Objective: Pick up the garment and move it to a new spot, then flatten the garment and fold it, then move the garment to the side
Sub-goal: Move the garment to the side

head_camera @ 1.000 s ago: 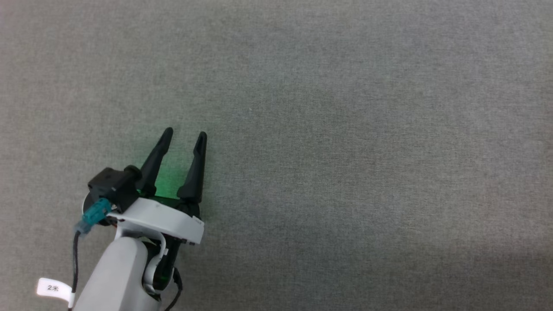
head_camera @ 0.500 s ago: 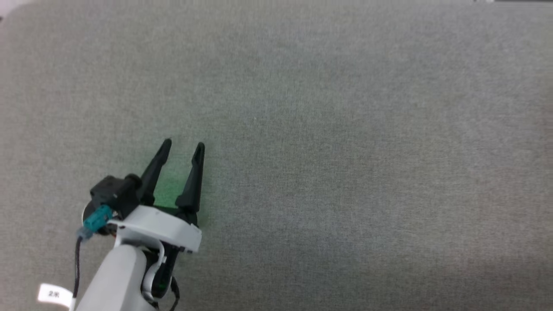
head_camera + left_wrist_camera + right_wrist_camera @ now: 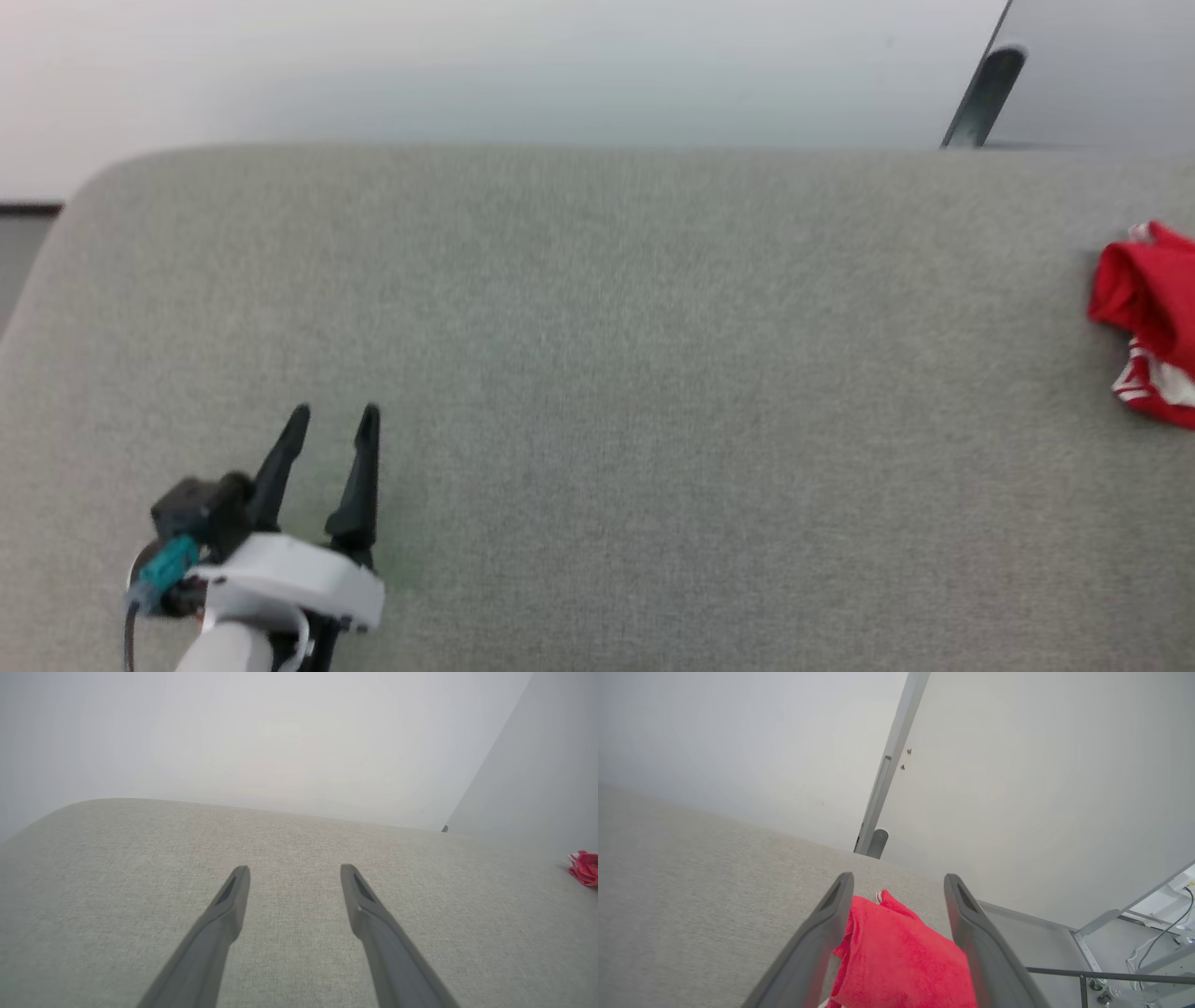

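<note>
The garment is a folded red bundle with a bit of white striping, lying at the far right of the grey cloth-covered table. The left wrist view shows the garment small at its right edge. In the right wrist view my right gripper is open, its fingers wide apart over the garment, which lies loose between and below them. My left gripper is open over bare table at the lower left, far from the garment. The left gripper has nothing between its fingers.
The table's far edge runs along a pale wall, with a rounded corner at the far left. A dark slanted post stands behind the far right. Off the table's right end are a metal frame and cables.
The head camera has tilted up, so the table's far edge, the wall and the garment have come into view. My left gripper stays open over the table.
</note>
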Robot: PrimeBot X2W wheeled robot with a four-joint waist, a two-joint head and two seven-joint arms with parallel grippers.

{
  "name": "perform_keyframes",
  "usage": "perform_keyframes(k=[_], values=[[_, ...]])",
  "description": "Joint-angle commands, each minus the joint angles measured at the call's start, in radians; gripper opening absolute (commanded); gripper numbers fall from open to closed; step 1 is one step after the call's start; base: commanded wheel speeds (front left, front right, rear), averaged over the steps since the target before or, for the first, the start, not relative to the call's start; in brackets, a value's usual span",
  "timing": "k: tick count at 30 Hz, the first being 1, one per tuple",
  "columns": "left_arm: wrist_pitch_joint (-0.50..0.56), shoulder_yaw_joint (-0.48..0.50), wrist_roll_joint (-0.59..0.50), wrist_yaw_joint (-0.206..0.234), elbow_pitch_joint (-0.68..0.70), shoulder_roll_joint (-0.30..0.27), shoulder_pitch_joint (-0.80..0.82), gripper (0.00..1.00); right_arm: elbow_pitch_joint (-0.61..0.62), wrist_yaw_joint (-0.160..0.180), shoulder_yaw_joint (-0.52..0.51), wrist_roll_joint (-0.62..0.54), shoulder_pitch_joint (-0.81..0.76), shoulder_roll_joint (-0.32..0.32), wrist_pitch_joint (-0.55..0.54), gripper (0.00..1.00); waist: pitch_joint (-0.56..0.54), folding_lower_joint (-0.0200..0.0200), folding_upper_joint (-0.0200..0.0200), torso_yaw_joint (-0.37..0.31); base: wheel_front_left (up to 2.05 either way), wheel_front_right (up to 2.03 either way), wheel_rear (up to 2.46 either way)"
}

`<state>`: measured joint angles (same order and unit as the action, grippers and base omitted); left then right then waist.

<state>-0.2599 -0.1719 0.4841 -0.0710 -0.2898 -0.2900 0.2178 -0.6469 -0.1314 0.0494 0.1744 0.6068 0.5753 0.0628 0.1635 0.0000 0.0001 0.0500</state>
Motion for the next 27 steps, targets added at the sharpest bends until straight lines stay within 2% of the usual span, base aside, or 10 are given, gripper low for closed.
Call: perform_keyframes(k=[1, 5, 14, 27], values=[[-0.004, 0.009, -0.005, 0.01, 0.004, -0.007, -0.034, 1.0, 0.038, 0.002, 0.007, 0.006, -0.045, -0.024, 0.032, 1.0, -0.111, 0.0, -0.0001, -0.034, 0.0, 0.0, 0.0], [-0.005, 0.029, -0.001, 0.015, 0.013, -0.019, -0.092, 1.0, 0.127, 0.002, -0.002, 0.002, -0.147, -0.078, 0.084, 1.0, -0.165, 0.0, -0.0001, -0.042, 0.0, 0.0, 0.0], [-0.005, 0.076, 0.006, -0.008, 0.038, -0.027, -0.174, 1.0, 0.274, 0.002, -0.056, 0.024, -0.356, -0.195, 0.133, 1.0, -0.217, 0.0, -0.0001, -0.026, 0.0, 0.0, 0.0], [-0.005, 0.19, -0.053, -0.025, 0.095, -0.011, -0.255, 1.0, 0.381, 0.002, -0.071, 0.01, -0.532, -0.316, 0.151, 1.0, -0.241, 0.0, -0.0001, -0.039, 0.0, 0.0, 0.0]])
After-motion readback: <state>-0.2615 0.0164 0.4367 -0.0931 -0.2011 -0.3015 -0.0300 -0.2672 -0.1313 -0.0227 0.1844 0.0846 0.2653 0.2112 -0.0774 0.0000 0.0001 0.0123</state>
